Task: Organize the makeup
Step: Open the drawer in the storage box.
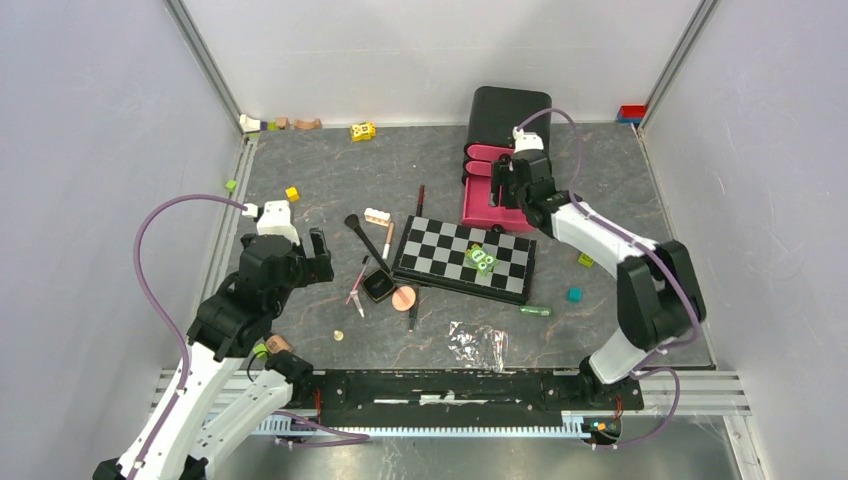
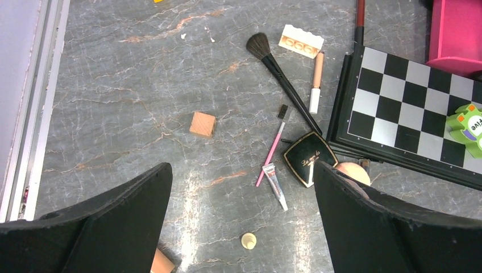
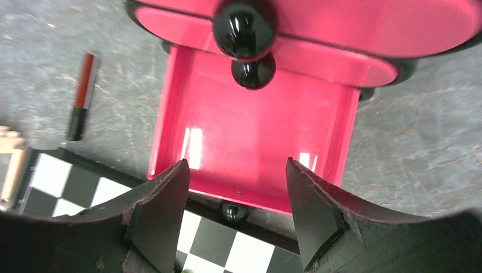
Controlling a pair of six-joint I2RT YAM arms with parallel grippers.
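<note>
Hovers with the left gripper (image 2: 241, 169) spread wide, empty, near the black square compact (image 2: 310, 159). Holds the right gripper (image 3: 237, 168) parted, empty, over the open pink drawer (image 3: 227, 114).

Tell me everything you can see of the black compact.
The black square compact is glossy, gold-edged, with gold script on its lid. It lies flat, apparently closed, turned corner-on, beside the edge of the chequered board. The handle tip of the black brush reaches its top corner; the peach puff sits beside it.
</note>
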